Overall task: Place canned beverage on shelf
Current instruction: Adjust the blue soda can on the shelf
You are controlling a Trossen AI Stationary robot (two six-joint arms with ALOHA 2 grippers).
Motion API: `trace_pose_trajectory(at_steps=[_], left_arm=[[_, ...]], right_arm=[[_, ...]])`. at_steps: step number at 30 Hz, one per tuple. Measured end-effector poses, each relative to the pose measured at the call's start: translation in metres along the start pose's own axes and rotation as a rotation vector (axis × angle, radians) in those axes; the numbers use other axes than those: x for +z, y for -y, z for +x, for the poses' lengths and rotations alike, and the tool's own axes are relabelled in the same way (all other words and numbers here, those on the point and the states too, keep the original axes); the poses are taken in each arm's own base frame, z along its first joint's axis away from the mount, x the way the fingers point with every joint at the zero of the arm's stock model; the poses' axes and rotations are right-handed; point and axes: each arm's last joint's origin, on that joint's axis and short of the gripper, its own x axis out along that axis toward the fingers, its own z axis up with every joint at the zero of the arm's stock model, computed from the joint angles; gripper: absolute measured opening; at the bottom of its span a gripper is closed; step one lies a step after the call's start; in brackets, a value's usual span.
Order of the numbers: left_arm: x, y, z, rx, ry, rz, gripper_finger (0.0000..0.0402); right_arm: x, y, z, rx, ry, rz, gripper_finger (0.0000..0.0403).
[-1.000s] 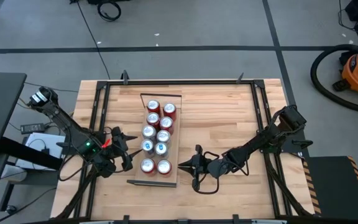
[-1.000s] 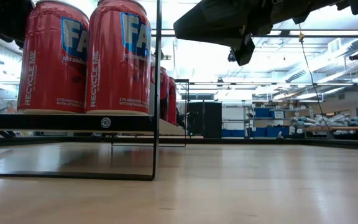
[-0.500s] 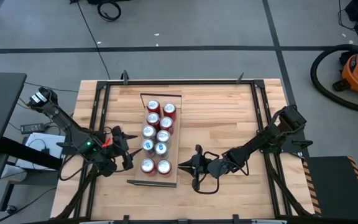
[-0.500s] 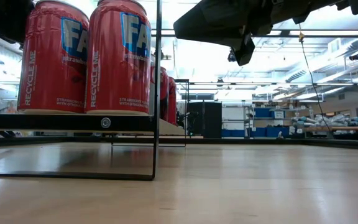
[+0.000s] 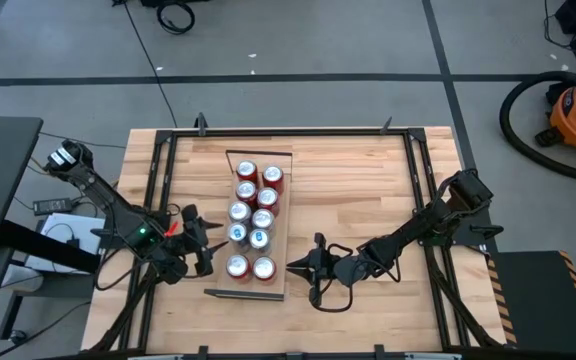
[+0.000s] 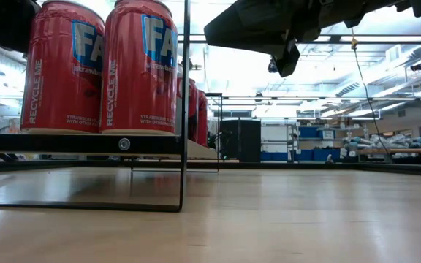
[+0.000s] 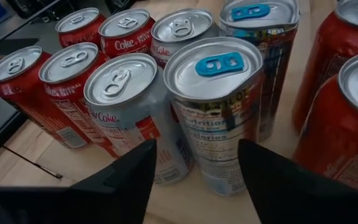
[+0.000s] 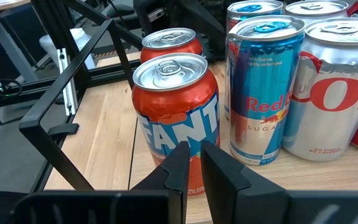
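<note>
The shelf (image 5: 251,289), a long light-wood board with dark end rims, lies mid-table and sits raised on a thin black frame (image 6: 183,109). Several cans (image 5: 250,215) stand upright on it in two rows: red ones at both ends, silver ones with blue tabs in the middle. My left gripper (image 5: 211,243) is open at the shelf's left side; its fingers stand either side of a slim blue-tab can (image 7: 219,106) without touching it. My right gripper (image 5: 293,267) is shut and empty at the shelf's right side near its near end, facing an orange Fanta can (image 8: 176,118).
A black metal frame (image 5: 163,180) runs round the plank tabletop. Bare tabletop (image 5: 358,190) lies right of the shelf. An orange vacuum with a hose (image 5: 568,120) stands on the floor, off the table's far right.
</note>
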Motion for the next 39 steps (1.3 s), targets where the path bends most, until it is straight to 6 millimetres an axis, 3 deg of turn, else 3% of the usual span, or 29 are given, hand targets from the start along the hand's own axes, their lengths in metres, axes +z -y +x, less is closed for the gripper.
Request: trace_pose_trajectory(at_steps=[8, 23, 39], left_arm=[[0.0032, 0.0038, -0.0001, -0.058, 0.001, -0.004, 0.0175], [0.006, 0.0053, 0.0008, -0.084, 0.008, 0.006, 0.012], [0.0061, 0.0053, 0.0008, -0.082, 0.009, 0.005, 0.0032]], right_arm=[[0.0, 0.0001, 0.0001, 0.0, 0.0, 0.0, 0.0049], [0.0, 0.0, 0.0, 0.0, 0.0, 0.0, 0.0049], [0.0, 0.0, 0.0, 0.0, 0.0, 0.0, 0.0049]])
